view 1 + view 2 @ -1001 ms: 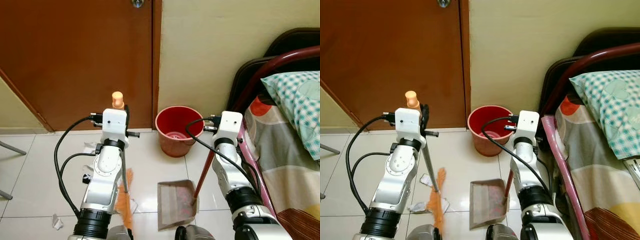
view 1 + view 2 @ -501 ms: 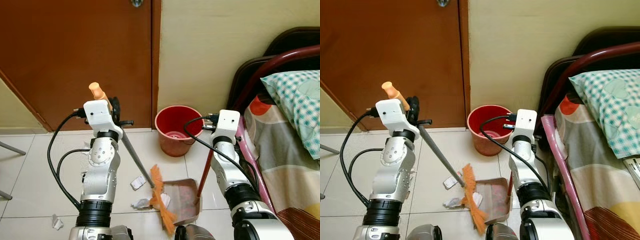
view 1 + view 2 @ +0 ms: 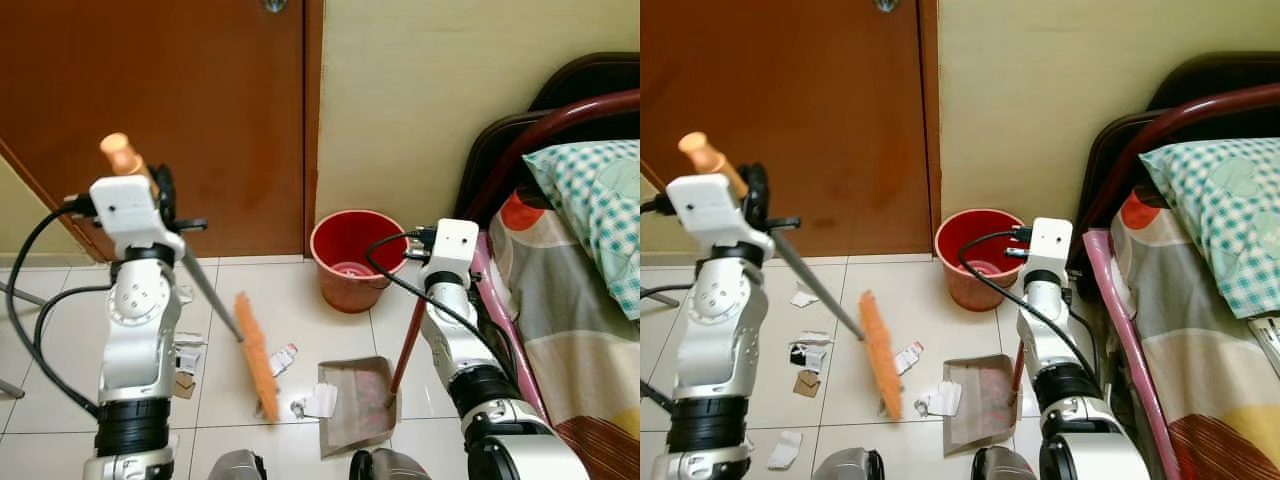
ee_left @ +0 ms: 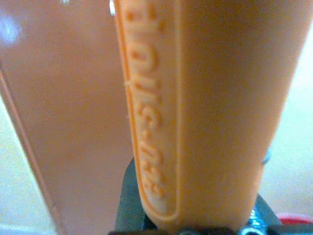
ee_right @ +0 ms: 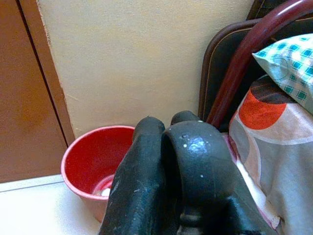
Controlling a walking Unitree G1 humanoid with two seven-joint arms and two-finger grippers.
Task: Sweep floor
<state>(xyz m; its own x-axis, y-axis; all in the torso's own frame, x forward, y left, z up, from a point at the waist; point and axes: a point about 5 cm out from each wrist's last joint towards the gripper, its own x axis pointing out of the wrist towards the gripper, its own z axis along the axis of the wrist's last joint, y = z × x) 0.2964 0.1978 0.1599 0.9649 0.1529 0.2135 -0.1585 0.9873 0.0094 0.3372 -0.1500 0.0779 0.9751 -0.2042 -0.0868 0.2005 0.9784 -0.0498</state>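
**Broom left of dustpan, scraps at the pan's mouth**

Left end effector [image 3: 150, 195] clamped on broom [image 3: 255, 355], orange head just off floor [image 3: 290, 300], left of dustpan [image 3: 352, 405]. Right end effector [image 5: 166, 161] closed around dustpan's red handle [image 3: 405, 350]. White paper scrap [image 3: 322, 400] at pan's edge; more scraps [image 3: 805, 350] scattered further left. Red bucket [image 3: 352, 258] against wall, something pale at its bottom, beside the bed [image 3: 570, 300].

Orange broom [image 3: 880, 355] is held beside dustpan [image 3: 978, 405] among paper scraps [image 3: 938, 400].
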